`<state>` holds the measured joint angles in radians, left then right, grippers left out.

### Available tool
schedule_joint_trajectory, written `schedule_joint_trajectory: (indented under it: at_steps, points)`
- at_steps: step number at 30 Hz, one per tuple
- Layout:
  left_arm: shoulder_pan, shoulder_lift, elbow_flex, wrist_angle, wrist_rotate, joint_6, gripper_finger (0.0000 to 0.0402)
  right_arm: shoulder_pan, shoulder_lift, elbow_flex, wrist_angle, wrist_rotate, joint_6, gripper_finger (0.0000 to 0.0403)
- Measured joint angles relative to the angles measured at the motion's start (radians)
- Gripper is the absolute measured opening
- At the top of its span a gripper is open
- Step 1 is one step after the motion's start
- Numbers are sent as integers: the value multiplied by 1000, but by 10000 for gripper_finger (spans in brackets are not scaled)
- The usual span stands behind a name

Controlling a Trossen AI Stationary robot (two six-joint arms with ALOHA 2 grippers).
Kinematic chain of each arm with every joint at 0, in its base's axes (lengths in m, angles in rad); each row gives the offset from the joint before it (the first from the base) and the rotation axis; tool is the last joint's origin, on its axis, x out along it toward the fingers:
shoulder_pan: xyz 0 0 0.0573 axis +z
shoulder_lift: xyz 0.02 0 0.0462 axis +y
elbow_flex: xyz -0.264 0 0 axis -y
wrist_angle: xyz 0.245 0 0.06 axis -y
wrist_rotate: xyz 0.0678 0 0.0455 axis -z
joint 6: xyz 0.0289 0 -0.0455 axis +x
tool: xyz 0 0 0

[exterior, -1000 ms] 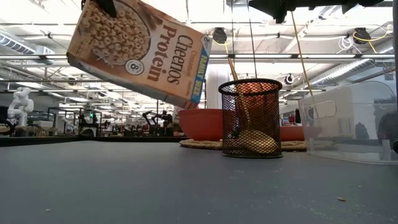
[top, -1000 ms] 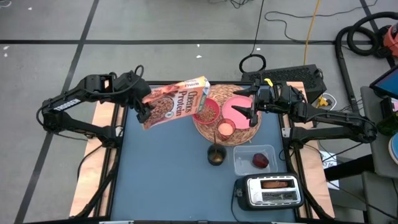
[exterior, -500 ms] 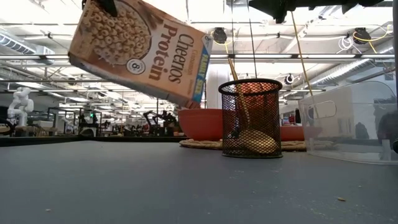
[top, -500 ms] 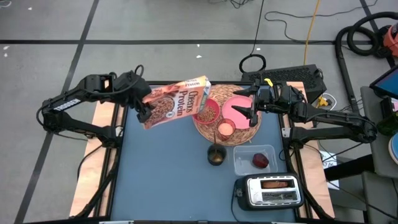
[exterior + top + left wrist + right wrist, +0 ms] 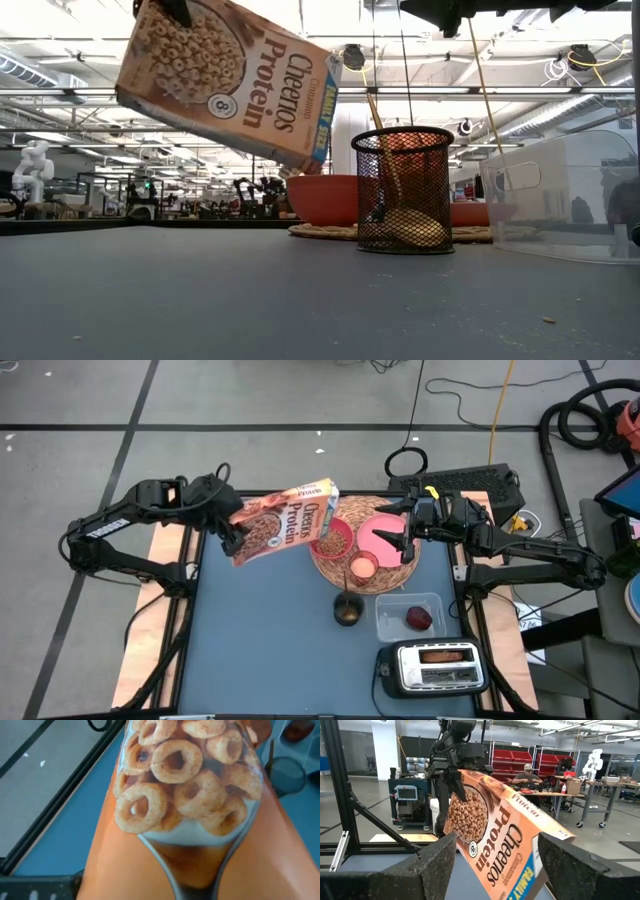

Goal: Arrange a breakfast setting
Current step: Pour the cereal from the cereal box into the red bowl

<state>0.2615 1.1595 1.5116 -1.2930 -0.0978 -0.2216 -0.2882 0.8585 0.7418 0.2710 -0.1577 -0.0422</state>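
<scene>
Over the mat's (image 5: 395, 575) left edge, the left gripper (image 5: 229, 538) holds the box (image 5: 284, 521) clamped by its bottom end, jaws closed on the cardboard, with the open top tipped down toward the bowl (image 5: 333, 538). Against the frames from a second ago, the box has crept slightly up and its tilt has shifted a touch; the change is small. Cereal already lies in the bowl, so I judge the pour is ending or the box is being righted.

Printing on the box reads "Cheerios Protein" with "Cinnamon" above it, a blue "Family Size" strip at the top edge, and a round badge with an "8".

On the mat sit the bowl, the plate (image 5: 382, 527) to its right and the cup (image 5: 362, 567) nearer. The right gripper (image 5: 400, 538) hovers over the plate, jaws well apart and empty. The mesh holder (image 5: 347, 609) stands near of the mat; the fruit (image 5: 418, 619) lies in the tub (image 5: 436, 604), and the bread (image 5: 445, 656) sits in the toaster (image 5: 392, 672).
</scene>
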Motion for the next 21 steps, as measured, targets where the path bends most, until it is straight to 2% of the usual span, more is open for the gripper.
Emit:
schedule_joint_trajectory:
  at_steps: [14, 21]
  points:
    - [0, 0, 0, 12, 20, 0, 206, 0, 0, 0, 0, 0, 0, 274]
    - [0, -52, 0, 21, 20, 9, 206, 0, 0, 0, 0, 0, 0, 274]
